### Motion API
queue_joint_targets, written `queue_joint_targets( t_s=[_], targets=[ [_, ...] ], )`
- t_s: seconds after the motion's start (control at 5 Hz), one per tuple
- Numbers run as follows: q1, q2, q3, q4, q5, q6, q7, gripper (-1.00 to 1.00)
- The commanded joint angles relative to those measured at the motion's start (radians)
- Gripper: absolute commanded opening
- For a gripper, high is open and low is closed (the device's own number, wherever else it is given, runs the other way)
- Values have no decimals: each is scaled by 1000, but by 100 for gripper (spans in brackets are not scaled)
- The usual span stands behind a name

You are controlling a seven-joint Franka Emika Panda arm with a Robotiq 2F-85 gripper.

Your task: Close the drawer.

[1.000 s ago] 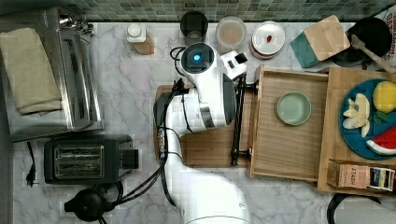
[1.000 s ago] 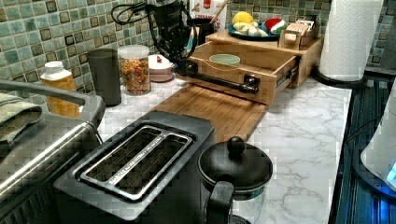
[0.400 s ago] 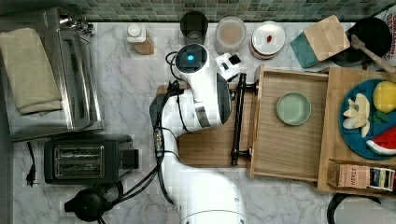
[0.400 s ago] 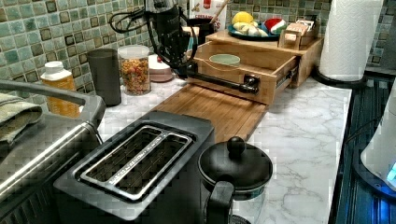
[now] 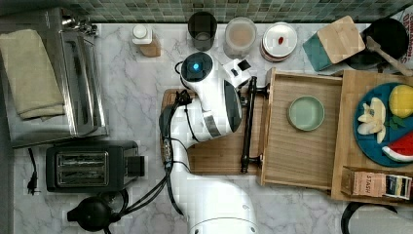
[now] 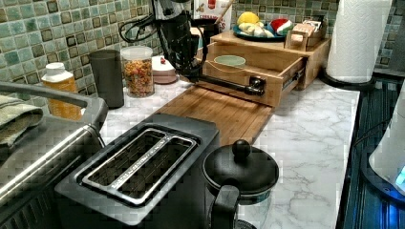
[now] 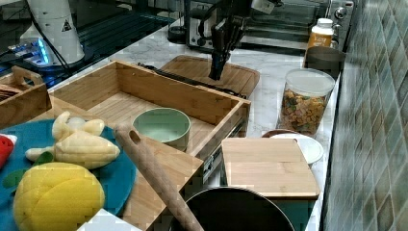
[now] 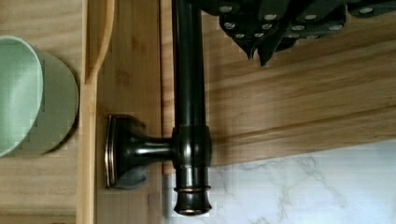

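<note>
The drawer stands pulled out, a light-wood box with a pale green bowl inside. Its black bar handle runs along the front, toward the top view's left. My gripper points down over the cutting board, just outside the handle's far end. In the wrist view the gripper hangs beside the handle with its fingertips together and nothing between them. The left view shows the gripper low against the drawer's front.
A toaster and a kettle stand at the top view's lower left. Jars line the tiled wall. A blue plate of fruit sits on top of the drawer unit. A paper towel roll stands at the left view's right.
My wrist has shifted slightly toward the top view's left. The drawer and its handle stay where they were.
</note>
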Motion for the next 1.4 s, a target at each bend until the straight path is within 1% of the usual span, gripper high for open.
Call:
queue_joint_targets(
  t_s=[0.2, 0.4, 0.6, 0.8, 1.0, 1.2, 1.4],
  targets=[
    [-34, -70, 4, -123, 5, 88, -112, -100],
    [-40, -92, -7, -139, 2, 88, -141, -100],
    [-36, -126, -39, -199, -65, 176, -142, -100],
    [-79, -147, -50, -196, -16, 183, -229, -100],
    [-135, -122, -58, -158, 60, 171, -337, -100],
    [-172, -104, -92, -167, 62, 275, -429, -100],
    [-182, -98, -148, -169, 119, 336, -489, -100]
  ],
)
